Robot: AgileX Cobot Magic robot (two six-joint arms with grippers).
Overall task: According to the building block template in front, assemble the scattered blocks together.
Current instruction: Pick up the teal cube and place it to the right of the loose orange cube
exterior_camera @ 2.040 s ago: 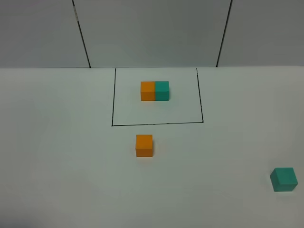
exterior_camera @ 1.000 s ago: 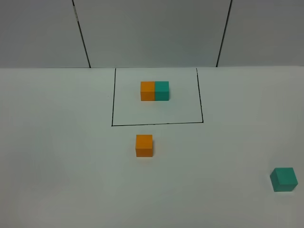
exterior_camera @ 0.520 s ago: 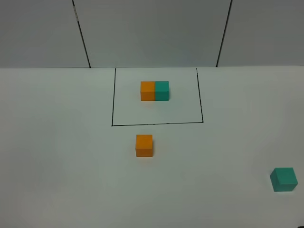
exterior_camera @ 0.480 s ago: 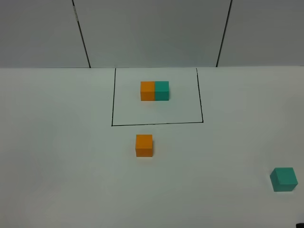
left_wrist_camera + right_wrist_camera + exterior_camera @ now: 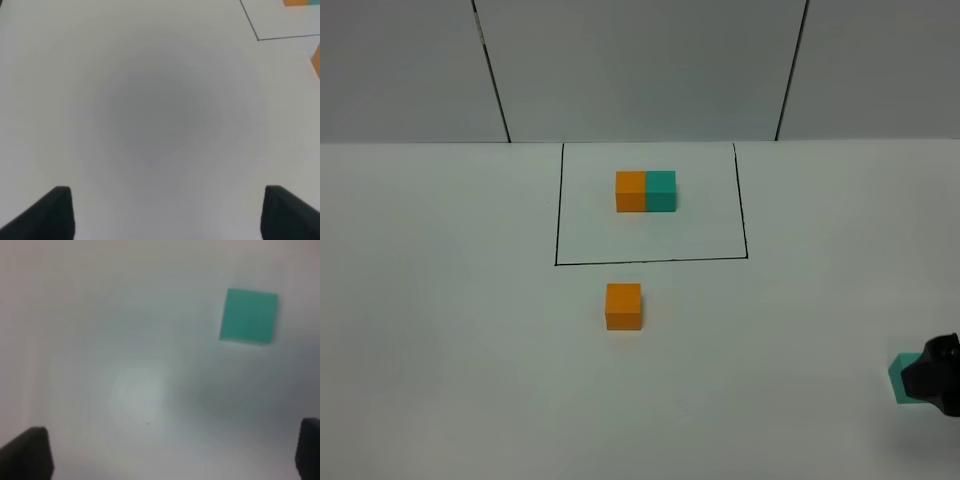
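A plain white table (image 5: 440, 350) filled the near and middle ground, matte and smooth, running off both the left and right edges. At its far side a pale grey wall (image 5: 640, 70) rose straight up, split into panels by two thin dark seams (image 5: 492, 70), one left, one right, both leaning slightly. Light fell soft and even. Close in on the left, a dim grey patch (image 5: 155, 120) lay on the tabletop.

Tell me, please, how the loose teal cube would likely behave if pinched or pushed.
The teal cube sits flat on the table, so it should slide rather than roll. It looks rigid with parallel sides, probably easy to pinch. Its matte surface likely isn't slippery.
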